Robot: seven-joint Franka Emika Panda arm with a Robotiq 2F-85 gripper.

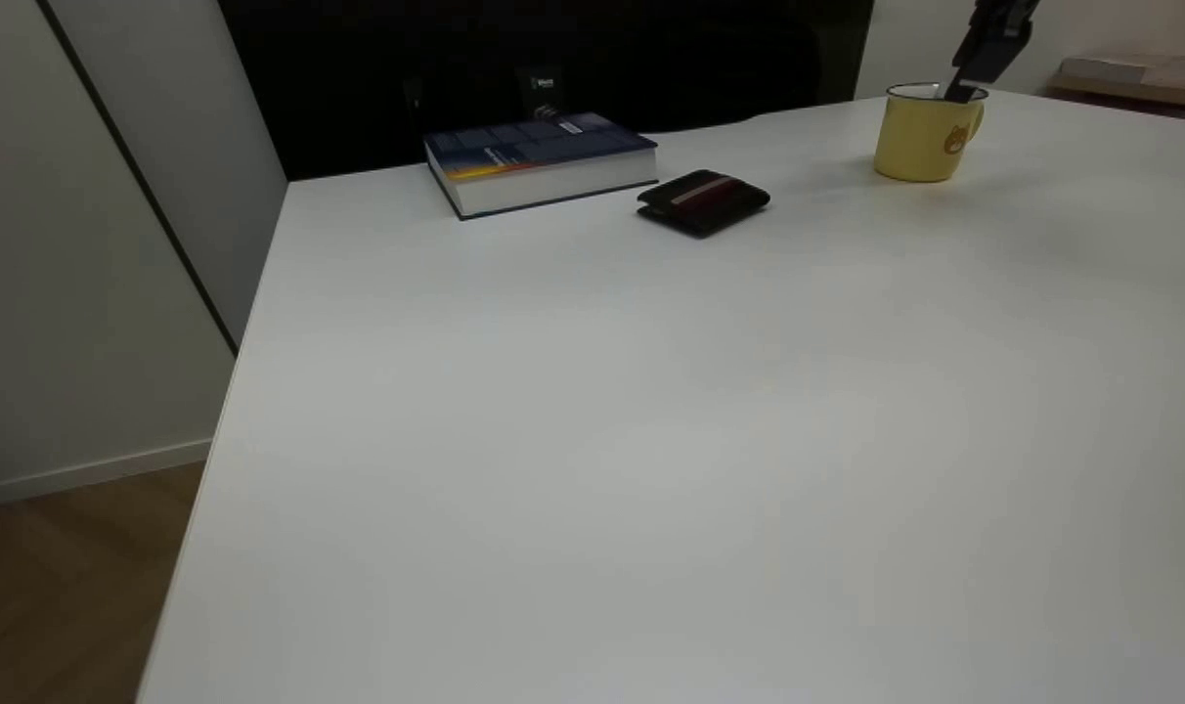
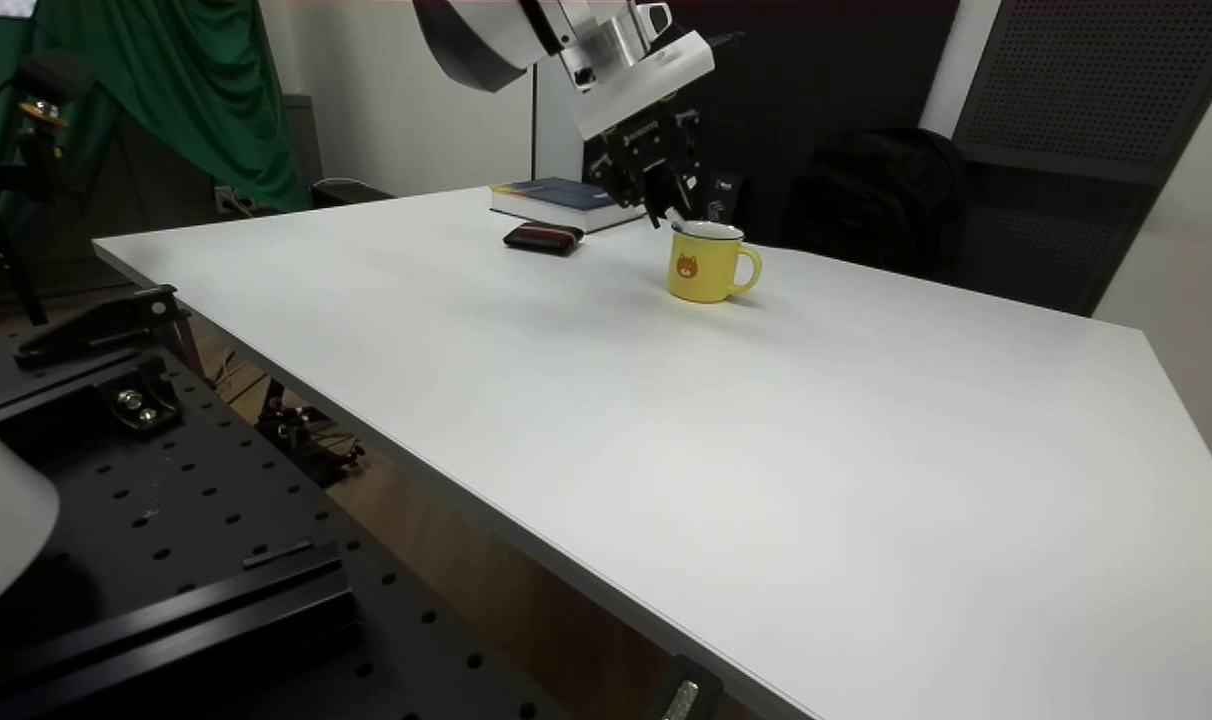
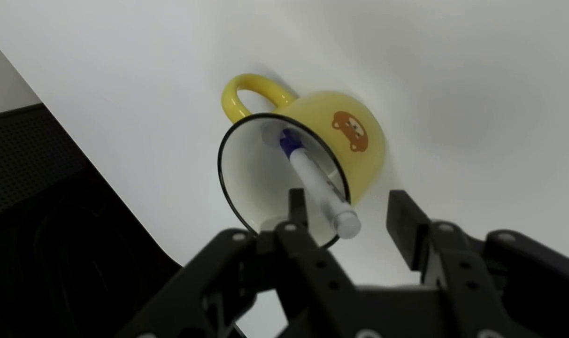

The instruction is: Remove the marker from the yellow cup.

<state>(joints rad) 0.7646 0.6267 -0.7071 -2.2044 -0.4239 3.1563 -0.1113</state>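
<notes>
- One Robotiq gripper [image 3: 351,215], its two fingers [image 3: 409,230] well apart, gripping nothing.
- One white marker [image 3: 316,183], plain end between the fingers, apart from both; barrel print too small to read. Its dark blue cap points down inside the one yellow mug [image 2: 701,285].
- That mug has a bear face and stands upright near the far edge of the table [image 1: 602,440] in both exterior views.
- One striped bifold wallet [image 1: 705,203], set in from that edge.
- One thick hardcover book [image 1: 544,156], just beside the wallet, by that edge near the corner; title unreadable.
</notes>
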